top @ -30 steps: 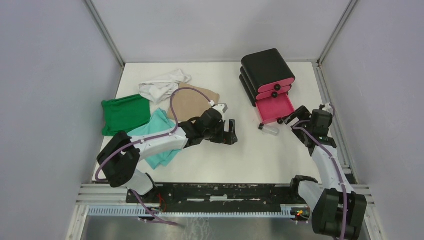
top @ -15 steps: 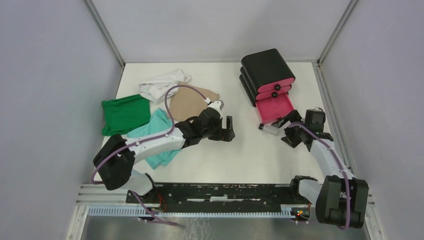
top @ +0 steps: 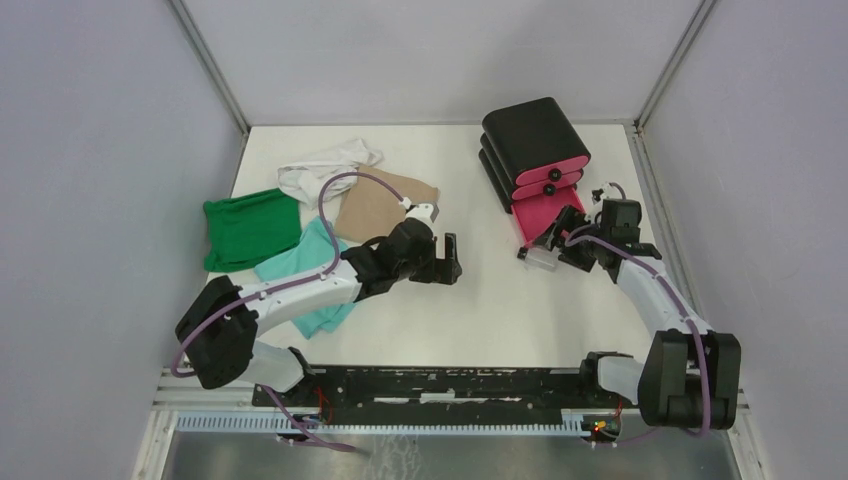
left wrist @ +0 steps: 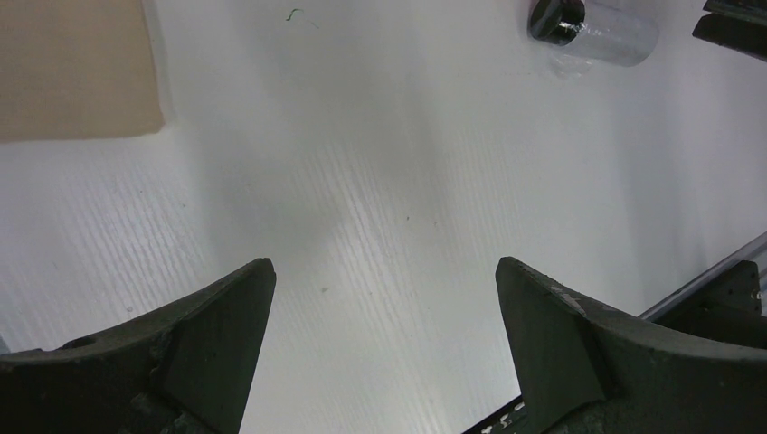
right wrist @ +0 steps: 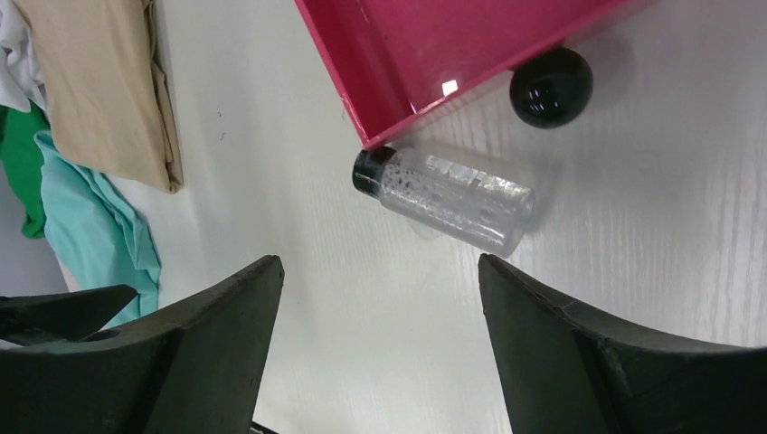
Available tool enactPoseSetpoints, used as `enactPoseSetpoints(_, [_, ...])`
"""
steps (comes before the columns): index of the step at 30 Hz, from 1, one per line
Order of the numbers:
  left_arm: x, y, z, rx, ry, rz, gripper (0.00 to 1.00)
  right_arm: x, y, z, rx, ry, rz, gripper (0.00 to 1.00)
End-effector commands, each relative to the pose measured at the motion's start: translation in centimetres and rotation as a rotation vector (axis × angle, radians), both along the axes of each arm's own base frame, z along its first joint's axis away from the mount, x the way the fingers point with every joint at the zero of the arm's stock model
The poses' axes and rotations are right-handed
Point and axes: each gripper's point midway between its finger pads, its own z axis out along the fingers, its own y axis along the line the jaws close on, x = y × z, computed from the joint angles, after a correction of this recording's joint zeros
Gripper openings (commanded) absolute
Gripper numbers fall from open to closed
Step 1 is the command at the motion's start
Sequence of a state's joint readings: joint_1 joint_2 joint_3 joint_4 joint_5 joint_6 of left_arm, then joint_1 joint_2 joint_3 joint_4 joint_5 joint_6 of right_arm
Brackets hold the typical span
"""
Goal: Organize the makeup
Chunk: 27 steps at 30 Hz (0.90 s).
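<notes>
now right hand [right wrist: 378, 271] has neared the vial [right wrist: 452, 201].

the worktop [left wrist: 380, 226] is white and matt, with a fine ribbed grain and only a soft sheen. the vial [right wrist: 452, 201] has a clear, glossy body, glass or plastic i cannot tell, speckled inside with droplets or bubbles; its cap [right wrist: 369, 170] is smooth black. the drawer [right wrist: 452, 45] is glossy pink plastic, catching one bright highlight, and its knob [right wrist: 550, 74] is polished black. the black box [top: 535, 130] looks smooth and satin. the tan cloth [right wrist: 99, 81], teal cloth [right wrist: 90, 235], green cloth [top: 250, 228] and white cloth [top: 320, 170] are soft matt fabric. the left pincer [left wrist: 384, 271] and right pincer [right wrist: 380, 267] are dull, faintly grainy black plastic.
</notes>
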State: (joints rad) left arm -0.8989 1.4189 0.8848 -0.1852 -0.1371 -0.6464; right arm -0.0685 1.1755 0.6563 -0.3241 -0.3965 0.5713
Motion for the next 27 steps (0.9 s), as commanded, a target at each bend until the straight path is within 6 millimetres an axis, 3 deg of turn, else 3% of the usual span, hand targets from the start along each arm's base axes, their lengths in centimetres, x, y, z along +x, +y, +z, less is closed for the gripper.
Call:
enactPoseSetpoints(1, [0.7,0.4,1.4,-0.055,-0.030,0.049,0.99,2.4,0.0,2.1,-0.105,-0.120,0.111,0.86])
enactPoseSetpoints(5, [0.6,0.1,1.2,-0.054,-0.018,0.037,0.99,3.6,0.4,1.6,-0.138,-0.113,0.171,0.86])
enactPoseSetpoints(10, [0.5,0.3,1.3,-0.050,-0.018,0.039,0.99,4.1,1.2,-0.4,-0.151,-0.056,0.236,0.91])
enactPoseSetpoints(17, [0.6,0.4,1.4,-0.057,-0.022,0.041,0.99,3.6,1.7,-2.8,-0.155,-0.021,0.265,0.91])
enactPoseSetpoints(27, [0.6,0.2,1.5,-0.054,-0.023,0.034,0.99,1.0,3.1,-3.8,-0.176,0.039,0.313,0.90])
